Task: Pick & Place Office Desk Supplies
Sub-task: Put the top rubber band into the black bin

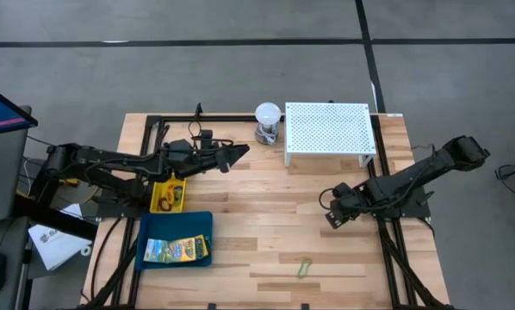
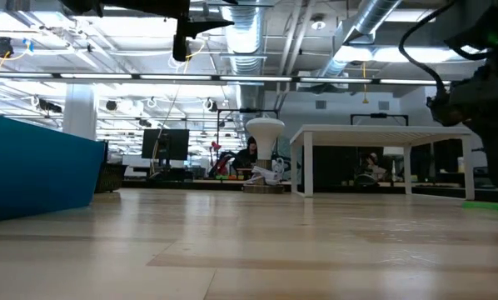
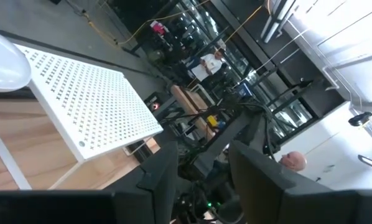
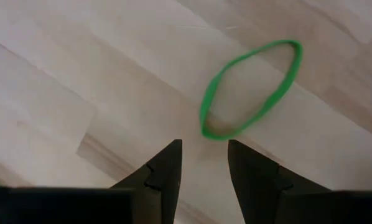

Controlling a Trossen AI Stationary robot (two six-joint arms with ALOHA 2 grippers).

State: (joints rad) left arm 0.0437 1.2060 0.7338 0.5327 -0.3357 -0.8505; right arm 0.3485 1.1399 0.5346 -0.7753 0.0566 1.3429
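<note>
The blue tray (image 1: 151, 226) already holds the printed packets (image 1: 176, 250); the yellow bin (image 1: 168, 196), just behind the tray, holds a few small pieces; two green loops are left on the wood, well to the right of the tray. The right gripper (image 4: 203, 163) hovers beside one of those loops, fingers parted, pinching nothing; the left gripper (image 3: 201, 171) hangs behind the tray, raised, fingers apart and empty.
</note>
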